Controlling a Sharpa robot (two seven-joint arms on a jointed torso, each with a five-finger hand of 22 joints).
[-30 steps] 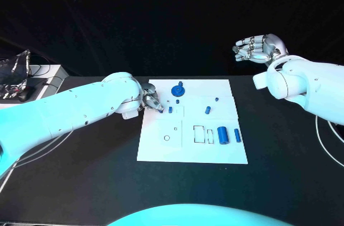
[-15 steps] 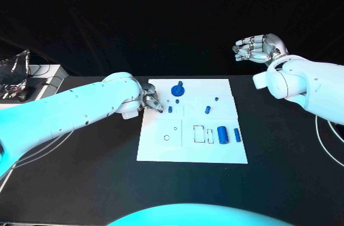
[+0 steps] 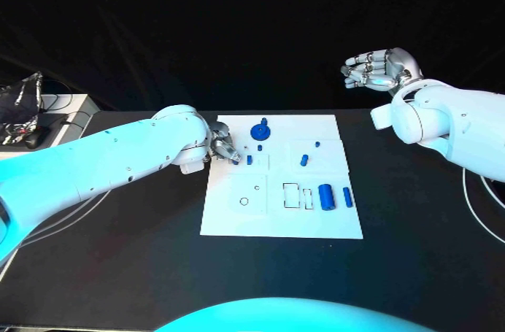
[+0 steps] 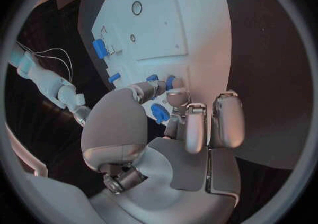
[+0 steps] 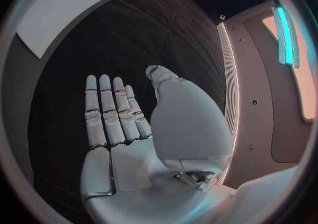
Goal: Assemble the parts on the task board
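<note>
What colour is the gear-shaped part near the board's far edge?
Blue; the gear-shaped part shows best in the head view.

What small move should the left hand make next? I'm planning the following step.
Probably a short lift of the small blue part between its thumb and finger. The left hand sits at the task board edge with fingers bent around that piece. The right hand is raised away, empty.

black table (image 3: pixel 126 273) | cables (image 3: pixel 55 102) and clutter at far-left corner (image 3: pixel 23 113)
</note>
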